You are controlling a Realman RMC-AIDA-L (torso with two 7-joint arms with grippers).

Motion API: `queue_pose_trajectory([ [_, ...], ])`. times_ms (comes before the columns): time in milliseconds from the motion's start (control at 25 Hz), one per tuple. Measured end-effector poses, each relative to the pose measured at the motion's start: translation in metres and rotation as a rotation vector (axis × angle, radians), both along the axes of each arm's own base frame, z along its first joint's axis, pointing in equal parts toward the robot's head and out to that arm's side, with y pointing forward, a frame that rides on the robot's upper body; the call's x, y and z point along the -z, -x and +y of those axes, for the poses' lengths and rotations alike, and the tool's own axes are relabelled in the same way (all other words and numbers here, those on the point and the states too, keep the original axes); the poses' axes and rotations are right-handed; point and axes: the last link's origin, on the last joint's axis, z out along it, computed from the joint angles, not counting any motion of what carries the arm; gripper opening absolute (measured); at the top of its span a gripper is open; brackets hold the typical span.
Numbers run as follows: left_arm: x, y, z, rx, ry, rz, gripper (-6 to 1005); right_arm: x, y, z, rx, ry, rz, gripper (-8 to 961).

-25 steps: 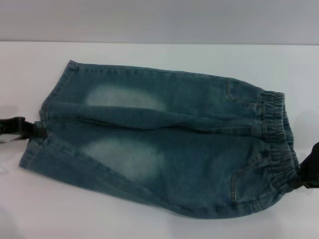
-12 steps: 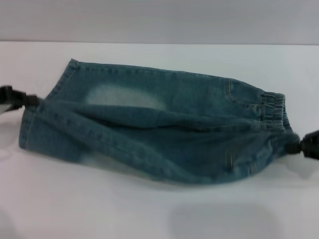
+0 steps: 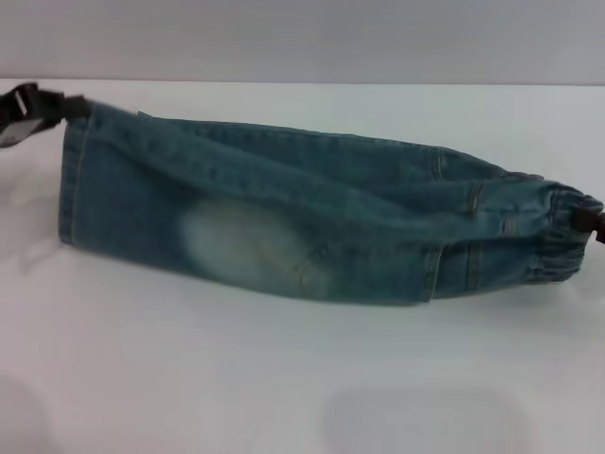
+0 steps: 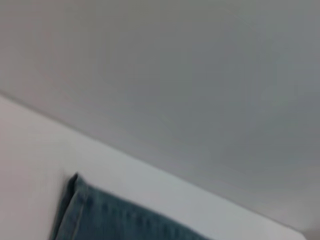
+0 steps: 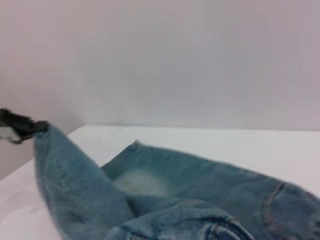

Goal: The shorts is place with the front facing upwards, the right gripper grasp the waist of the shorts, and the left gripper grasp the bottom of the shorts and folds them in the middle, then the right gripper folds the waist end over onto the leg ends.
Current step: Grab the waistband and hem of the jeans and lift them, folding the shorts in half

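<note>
The shorts hung stretched lengthwise between the two grippers, folded along the middle so that one leg panel faced the head camera, with a pale faded patch low on it. The lower edge rested on the white table; the upper fold ran as a ridge from one gripper to the other.

The left gripper was at the far left, raised off the table. Its black fingertips were closed on the upper corner of the leg ends, pinching the hem, and the straight stitched hem dropped down from the fingers to the table. In the right wrist view the same gripper showed far off, with the denim draping away from its tips.

The right gripper was only just in view at the right edge of the head view, a dark tip touching the waist. The gathered band bunched toward that tip, so the cloth looked gripped there, but the fingers themselves were cut off by the edge and how far they stood apart could not be told.

The left wrist view showed only a hem corner of the shorts lying on the table before a grey wall.
</note>
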Motion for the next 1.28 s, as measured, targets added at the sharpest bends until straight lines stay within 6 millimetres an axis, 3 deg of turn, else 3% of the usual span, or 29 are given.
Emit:
queue_pose_trajectory([
  [480,0.015,-0.015,0.024,0.06,-0.126,0.074,98,0.022,-0.007,0.014,0.072,-0.118,0.004,0],
  [1280,0.032,-0.007,0.043,0.047,-0.263,0.284,107,0.055,-0.009,0.03,0.11,-0.336,0.024,-1],
])
